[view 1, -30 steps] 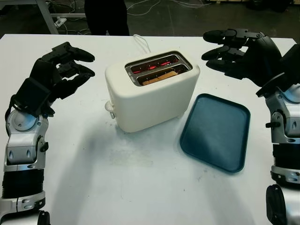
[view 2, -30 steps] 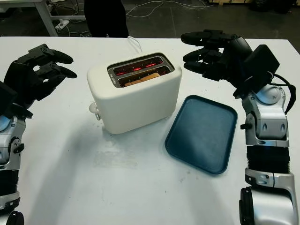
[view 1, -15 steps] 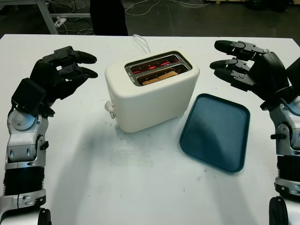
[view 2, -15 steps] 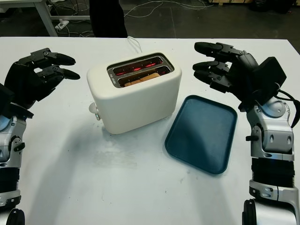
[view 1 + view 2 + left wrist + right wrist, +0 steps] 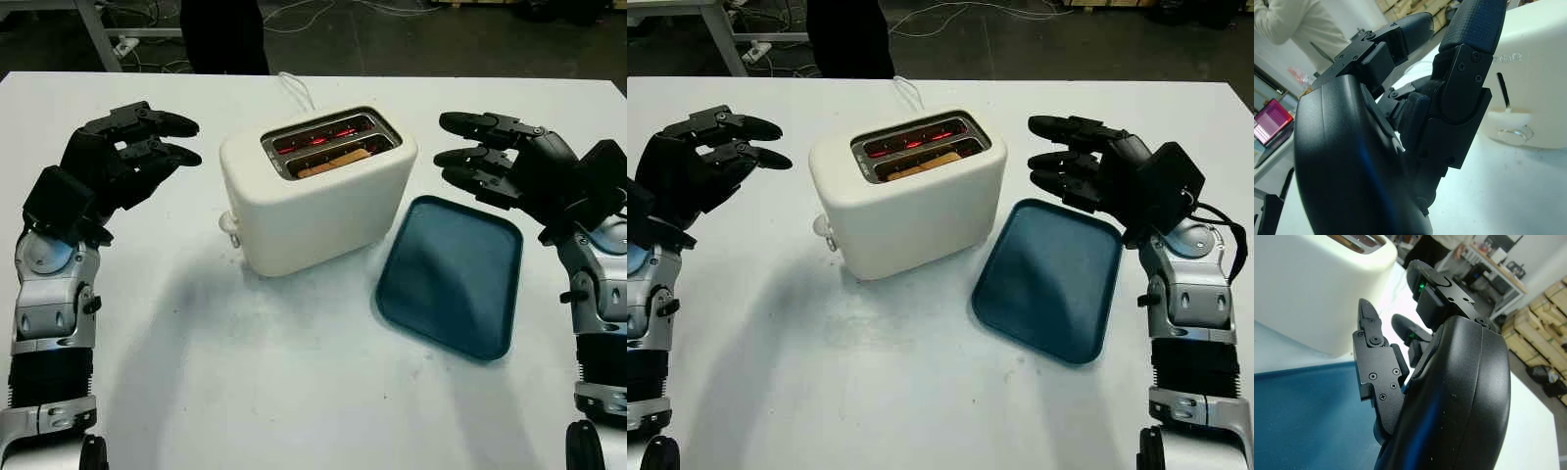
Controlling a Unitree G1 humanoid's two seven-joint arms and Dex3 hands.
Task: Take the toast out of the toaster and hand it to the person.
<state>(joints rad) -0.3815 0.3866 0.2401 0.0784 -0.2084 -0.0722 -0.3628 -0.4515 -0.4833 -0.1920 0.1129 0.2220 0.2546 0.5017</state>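
Observation:
A cream two-slot toaster [image 5: 318, 196] stands mid-table, its slots glowing red. A slice of toast [image 5: 335, 162] sits low in the nearer slot, its brown top edge showing. My left hand [image 5: 147, 147] hovers open to the left of the toaster, apart from it. My right hand [image 5: 468, 157] hovers open to the right of the toaster, above the far edge of the blue tray [image 5: 451, 279], holding nothing. A person in dark trousers [image 5: 223, 34] stands beyond the table's far edge.
The toaster's white cord [image 5: 297, 88] runs off toward the far edge. A knob [image 5: 231, 223] sticks out of the toaster's left end. Bare white table lies in front of the toaster. A table leg [image 5: 98, 29] and cables lie on the floor behind.
My right hand has dropped lower and come a little nearer the tray's far edge. My left hand has barely shifted. The person behind has moved slightly.

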